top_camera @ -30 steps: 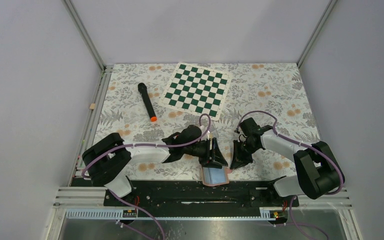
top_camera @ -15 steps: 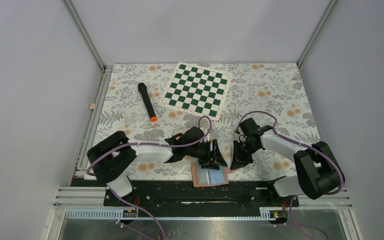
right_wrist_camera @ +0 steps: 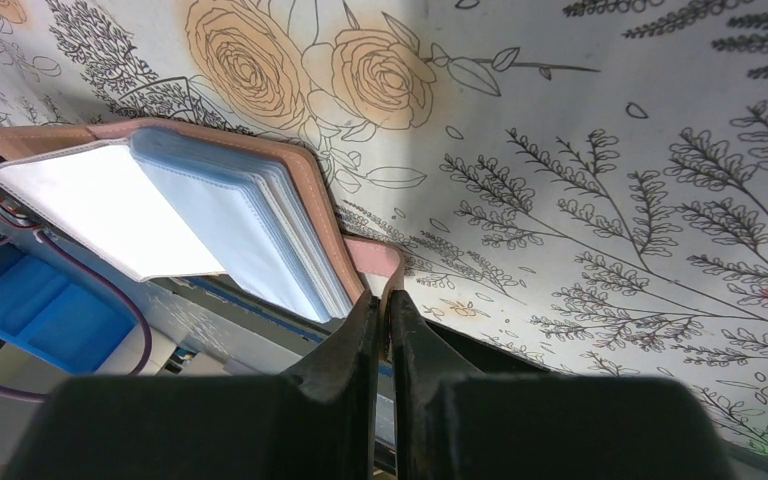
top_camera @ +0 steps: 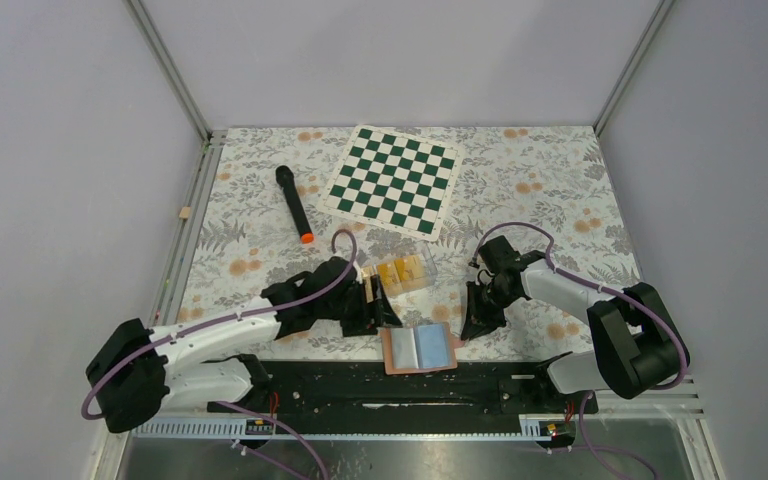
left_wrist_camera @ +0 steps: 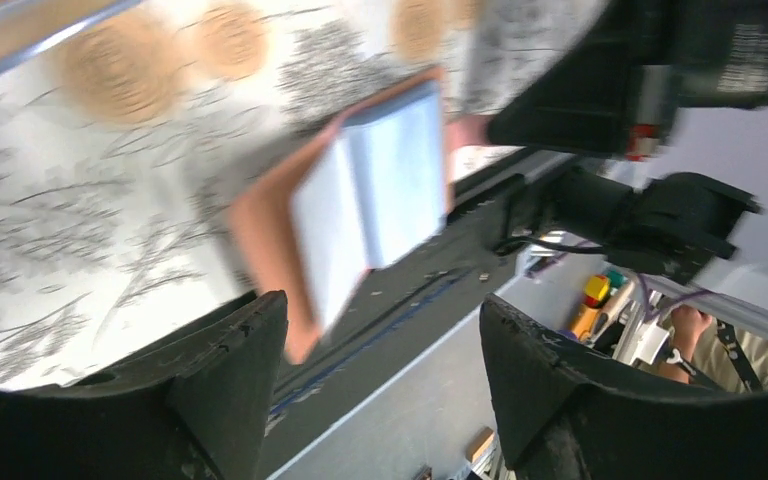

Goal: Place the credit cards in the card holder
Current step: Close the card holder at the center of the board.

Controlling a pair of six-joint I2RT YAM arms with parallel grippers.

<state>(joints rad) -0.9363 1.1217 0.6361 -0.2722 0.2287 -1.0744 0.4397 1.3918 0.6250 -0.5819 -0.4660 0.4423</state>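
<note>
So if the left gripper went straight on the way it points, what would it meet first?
Likely the open card holder: in the wrist view it lies straight ahead between the left gripper's open jaws. Depth is unclear, so it might pass just above.

Holder [right_wrist_camera: 210, 215]: lies open on the cloth, pale blue and white pockets facing up, tan cover edging them.
Tab [right_wrist_camera: 372, 258]: pinkish, sticks out from the holder's right edge.
Right gripper [right_wrist_camera: 385, 300]: fingers pinched together on the tab, just below the holder's right corner.
Cloth [right_wrist_camera: 610, 200]: floral print, orange roses above the holder.
</note>
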